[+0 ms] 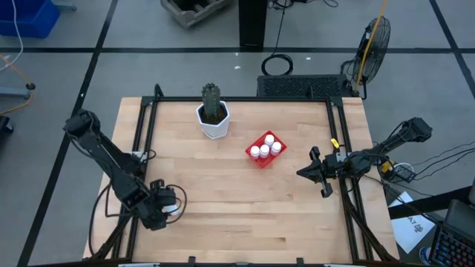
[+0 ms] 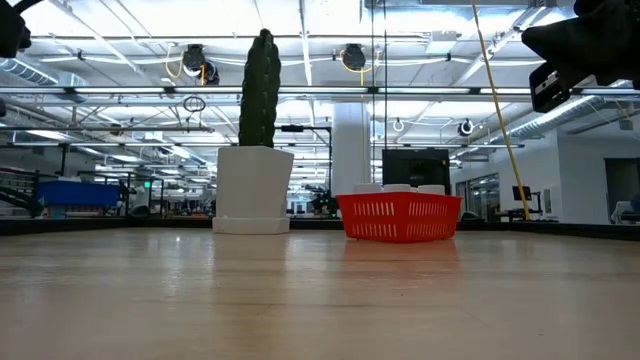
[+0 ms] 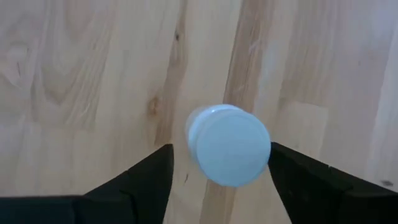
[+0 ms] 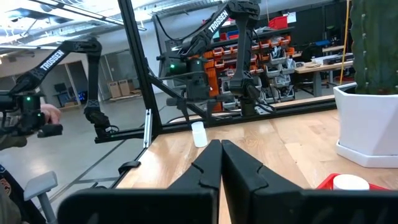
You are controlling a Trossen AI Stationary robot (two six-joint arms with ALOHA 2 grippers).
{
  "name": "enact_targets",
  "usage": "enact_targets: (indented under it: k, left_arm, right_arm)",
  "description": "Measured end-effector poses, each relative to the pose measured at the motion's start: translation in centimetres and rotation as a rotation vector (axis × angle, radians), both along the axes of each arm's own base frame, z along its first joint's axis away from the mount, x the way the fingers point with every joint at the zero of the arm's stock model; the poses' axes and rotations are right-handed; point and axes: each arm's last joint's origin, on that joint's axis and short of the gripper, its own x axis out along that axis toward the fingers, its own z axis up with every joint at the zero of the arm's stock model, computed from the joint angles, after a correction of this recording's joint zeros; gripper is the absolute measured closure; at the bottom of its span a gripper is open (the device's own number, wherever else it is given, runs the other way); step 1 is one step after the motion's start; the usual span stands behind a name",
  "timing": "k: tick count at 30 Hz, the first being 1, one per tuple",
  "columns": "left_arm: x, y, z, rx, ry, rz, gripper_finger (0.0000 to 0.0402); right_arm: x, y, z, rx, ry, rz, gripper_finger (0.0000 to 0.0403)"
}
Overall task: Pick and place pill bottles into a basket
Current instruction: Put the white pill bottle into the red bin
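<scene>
The left hand (image 1: pixel 172 204) hangs over the near left part of the pale wooden bench (image 1: pixel 223 193), its two dark fingers (image 3: pixel 149 177) set wide apart. Between them, in the left wrist view, stands a small white cylindrical pill bottle with a smooth round cap (image 3: pixel 227 145), seen from above. A gap shows on the left side of the cap, but none shows on the right. The same bottle appears far off in the right wrist view (image 4: pixel 199 134), upright on the bench beneath the left arm.

The right hand (image 1: pixel 313 172) sits at the right edge of the bench, raised off the surface, with its two dark fingers (image 4: pixel 208 165) pressed together and nothing between them.

Near the middle of the bench, between the two hands and closer to the right one, rests a small square bright-red basket with slotted sides (image 1: pixel 257 156). Four white round caps of the pill bottles in the basket (image 1: pixel 265 150) lie in a cluster in the high view, and their tops peek just over the rim in the low view (image 2: pixel 396 188). Just to the left of the basket and further back stands a white faceted pot (image 1: pixel 214 124) holding a tall ribbed green cactus (image 2: pixel 260 90), apart from the basket. The bench top is smooth planked wood with visible grain, framed by black metal rails (image 1: pixel 145 126).
</scene>
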Motion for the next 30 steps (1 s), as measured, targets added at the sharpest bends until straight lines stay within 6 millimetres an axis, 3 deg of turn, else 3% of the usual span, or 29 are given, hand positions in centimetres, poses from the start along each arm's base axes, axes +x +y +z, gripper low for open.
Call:
enact_targets:
  k: [13, 24, 30]
  left_arm:
    - [0.3, -0.2, 0.4, -0.013, -0.063, -0.028, 0.0237]
    - [1.0, 0.5, 0.4, 0.018, -0.079, -0.046, 0.0224]
    - [3.2, 1.6, 0.9, 0.145, -0.269, -0.08, 0.024]
  right_arm:
    - [0.0, 0.0, 0.0, 0.0, 0.0, 0.0, 0.0399]
    - [0.0, 0.0, 0.0, 0.0, 0.0, 0.0, 0.0399]
    - [0.0, 0.0, 0.0, 0.0, 0.0, 0.0, 0.0399]
